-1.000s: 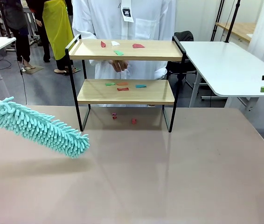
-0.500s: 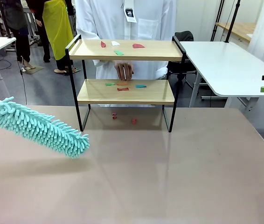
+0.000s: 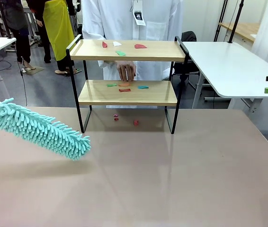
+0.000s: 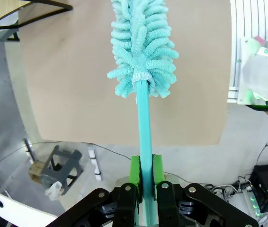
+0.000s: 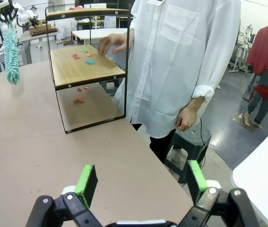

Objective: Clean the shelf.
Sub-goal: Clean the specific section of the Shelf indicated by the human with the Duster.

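Where the beige table (image 3: 172, 179) reaches its far middle, the shelf (image 3: 157, 51) stands upright, its long axis running left to right and its open front facing the robot, with black rails raised at both ends. Its upper board carries paper scraps (image 3: 140, 46) in red, white and green. The lower board carries green, orange, red and teal ones near its middle, and a few small red bits lie on the table under it. A person's hand (image 3: 126, 71) comes in from the far side between the boards, fingers down at the lower board's far edge. The badge (image 3: 138, 18) on the white coat has print too small to read. At near left the teal chenille duster (image 3: 39, 130) hangs above the table, head pointing right and slightly down; the left gripper (image 4: 144, 165) is clamped on its handle. The right gripper (image 5: 142, 182), well apart at the right, has its jaws spread wide with nothing between them.
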Motion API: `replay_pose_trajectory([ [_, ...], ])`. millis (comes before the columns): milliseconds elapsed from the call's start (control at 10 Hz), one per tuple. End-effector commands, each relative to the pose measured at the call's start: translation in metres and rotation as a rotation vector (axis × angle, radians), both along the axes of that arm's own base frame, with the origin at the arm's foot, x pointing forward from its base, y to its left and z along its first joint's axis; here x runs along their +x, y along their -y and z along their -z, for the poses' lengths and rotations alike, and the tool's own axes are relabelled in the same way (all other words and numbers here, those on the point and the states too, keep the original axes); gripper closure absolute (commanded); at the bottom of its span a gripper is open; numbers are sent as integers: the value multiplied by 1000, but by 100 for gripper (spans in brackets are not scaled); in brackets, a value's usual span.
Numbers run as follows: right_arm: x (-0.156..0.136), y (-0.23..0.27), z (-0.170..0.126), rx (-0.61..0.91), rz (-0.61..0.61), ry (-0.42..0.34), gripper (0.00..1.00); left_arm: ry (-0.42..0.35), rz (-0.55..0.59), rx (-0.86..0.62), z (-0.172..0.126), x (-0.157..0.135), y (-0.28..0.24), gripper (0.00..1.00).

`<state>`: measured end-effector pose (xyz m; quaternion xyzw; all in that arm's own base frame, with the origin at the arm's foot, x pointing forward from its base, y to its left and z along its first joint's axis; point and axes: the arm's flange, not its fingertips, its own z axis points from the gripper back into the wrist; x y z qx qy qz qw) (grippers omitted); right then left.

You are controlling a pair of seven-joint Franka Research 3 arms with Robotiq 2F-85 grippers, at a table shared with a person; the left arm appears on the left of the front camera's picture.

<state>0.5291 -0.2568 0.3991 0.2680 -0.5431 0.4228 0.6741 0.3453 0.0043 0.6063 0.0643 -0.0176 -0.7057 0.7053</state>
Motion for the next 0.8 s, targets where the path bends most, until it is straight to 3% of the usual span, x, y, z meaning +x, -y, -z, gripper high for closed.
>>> replay_pose_trajectory([
  [0,1,-5,-7,-5,17,-14,0,3,6,-16,-1,0,1,87],
  [500,1,-5,-7,-5,17,-14,0,0,0,0,0,0,0,87],
  [700,1,-5,-7,-5,17,-14,0,-23,39,-253,-9,5,21,87],
])
